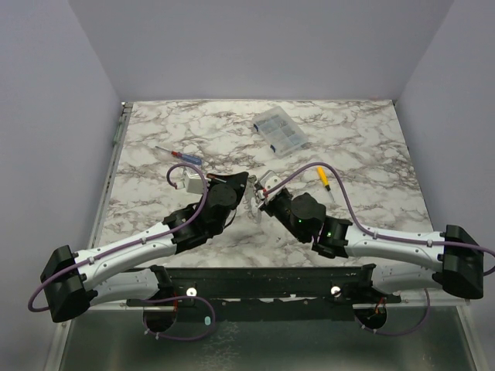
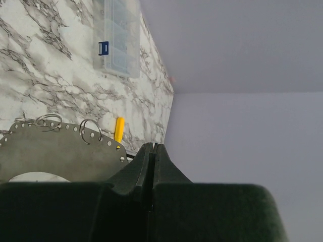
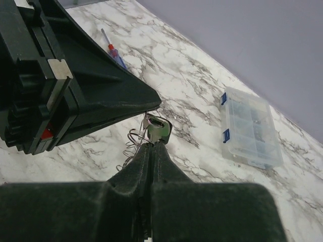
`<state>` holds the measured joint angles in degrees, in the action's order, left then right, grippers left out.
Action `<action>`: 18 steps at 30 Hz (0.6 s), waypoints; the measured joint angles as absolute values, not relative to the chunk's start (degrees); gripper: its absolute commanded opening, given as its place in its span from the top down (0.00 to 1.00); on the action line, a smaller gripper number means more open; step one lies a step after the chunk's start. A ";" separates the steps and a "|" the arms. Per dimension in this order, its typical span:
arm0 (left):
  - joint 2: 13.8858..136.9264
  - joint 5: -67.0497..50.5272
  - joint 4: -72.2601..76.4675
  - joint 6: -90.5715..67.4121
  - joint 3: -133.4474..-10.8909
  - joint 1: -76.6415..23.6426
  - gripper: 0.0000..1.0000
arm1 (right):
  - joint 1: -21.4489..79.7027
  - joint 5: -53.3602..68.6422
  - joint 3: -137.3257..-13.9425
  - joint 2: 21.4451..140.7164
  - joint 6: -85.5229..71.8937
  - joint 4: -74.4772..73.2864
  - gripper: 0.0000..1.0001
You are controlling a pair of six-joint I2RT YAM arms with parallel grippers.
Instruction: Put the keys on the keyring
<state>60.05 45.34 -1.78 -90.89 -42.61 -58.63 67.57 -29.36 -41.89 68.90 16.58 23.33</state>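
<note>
Right pincer (image 3: 153, 145) fills the close view, clamped tight on a thin wire ring at a holed metal plate and holding it above the middle of the marble surface (image 3: 202, 91). Left pincer (image 3: 154, 105) sits nose to nose with it, fingers pressed together too. Whether it pinches the same wire ring is hard to call. Looks like the threading step is on! The next move wants the ring's split end lined up with a hole in the plate and fed through, tiny turns only. Plastic box (image 1: 280, 130) sits toward the far edge, well apart.
</note>
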 measured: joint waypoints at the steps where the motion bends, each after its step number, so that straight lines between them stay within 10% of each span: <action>1: 60.05 45.32 -1.76 -90.89 -42.61 -58.63 1.00 | 67.57 -29.56 -41.89 69.01 16.64 23.55 0.99; 18: 59.99 44.29 -1.78 -91.11 -42.30 -58.63 1.00 | 67.11 -31.16 -41.93 70.61 17.58 24.36 0.99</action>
<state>59.99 44.29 -1.78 -91.11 -42.30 -58.63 67.11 -31.16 -41.93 70.61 17.58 24.36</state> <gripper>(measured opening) 0.018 0.014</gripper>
